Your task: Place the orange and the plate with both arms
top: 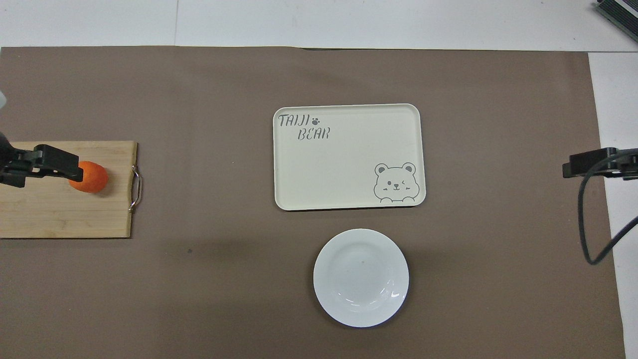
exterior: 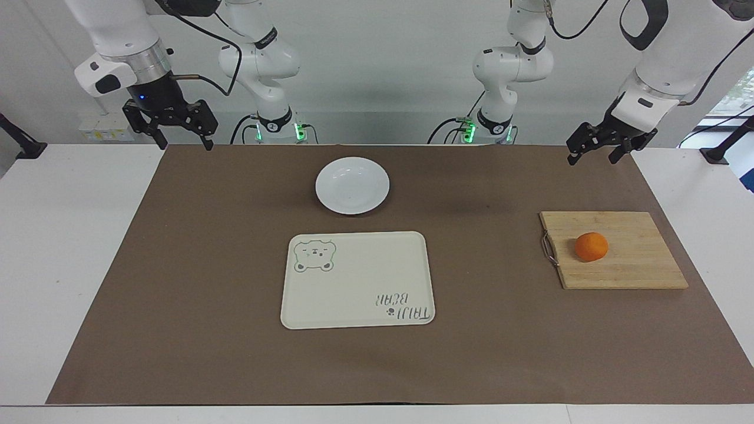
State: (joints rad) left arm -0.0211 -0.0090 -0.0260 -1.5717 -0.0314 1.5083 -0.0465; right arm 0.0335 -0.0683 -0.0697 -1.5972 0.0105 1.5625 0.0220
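The orange (exterior: 591, 246) lies on a wooden cutting board (exterior: 636, 265) toward the left arm's end of the table; it also shows in the overhead view (top: 92, 177). The white plate (exterior: 352, 185) sits bare on the brown mat in the middle, near the robots, and shows in the overhead view (top: 361, 277) too. My left gripper (exterior: 594, 159) hangs open and empty in the air, apart from the orange, though its finger overlaps the fruit in the overhead view (top: 50, 167). My right gripper (exterior: 184, 145) hangs open and empty over the mat's edge at the right arm's end (top: 580, 167).
A cream rectangular tray (exterior: 359, 282) with a bear drawing lies mid-table, farther from the robots than the plate. The cutting board has a metal handle (exterior: 549, 250) on the side toward the tray. A brown mat (exterior: 177, 265) covers the white table.
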